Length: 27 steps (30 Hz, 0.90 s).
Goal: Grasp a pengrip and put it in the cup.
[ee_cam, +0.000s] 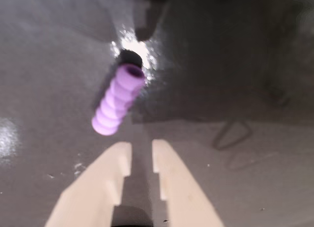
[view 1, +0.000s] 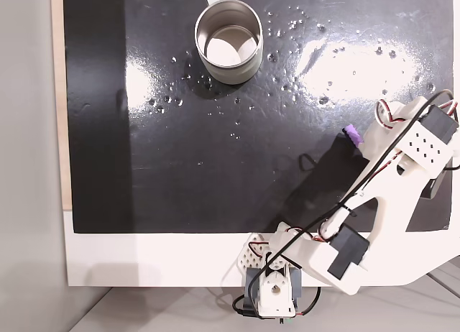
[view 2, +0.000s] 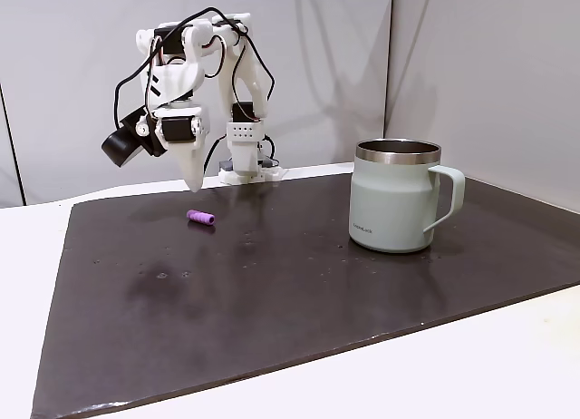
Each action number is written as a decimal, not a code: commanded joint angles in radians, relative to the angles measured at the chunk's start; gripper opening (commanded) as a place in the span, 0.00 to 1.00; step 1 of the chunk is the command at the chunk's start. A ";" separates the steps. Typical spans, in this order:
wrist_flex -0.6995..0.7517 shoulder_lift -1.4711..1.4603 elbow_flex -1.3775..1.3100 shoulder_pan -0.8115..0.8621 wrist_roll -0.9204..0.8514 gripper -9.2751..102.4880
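gripper (ee_cam: 141,147): fingers nrly together, narrow gap, nothing btwn, hangs above mat (view 2: 272,292), tips pointing down | pengrip (ee_cam: 117,100): lies flat on mat just ahead of tips in wrist view, not touched | cup (view 2: 397,207): upright on mat, well apart from pengrip, handle on far side from pengrip

Lab bench – black mat (view 2: 272,292)
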 commanded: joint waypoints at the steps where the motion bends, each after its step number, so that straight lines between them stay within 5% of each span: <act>1: 0.020 0.071 0.002 -0.011 0.049 0.08; 4: 0.032 0.063 -0.005 -0.006 0.054 0.12; 10: 0.044 0.046 -0.011 0.015 0.055 0.38; 27: -0.035 -0.245 -0.040 -0.028 0.084 0.34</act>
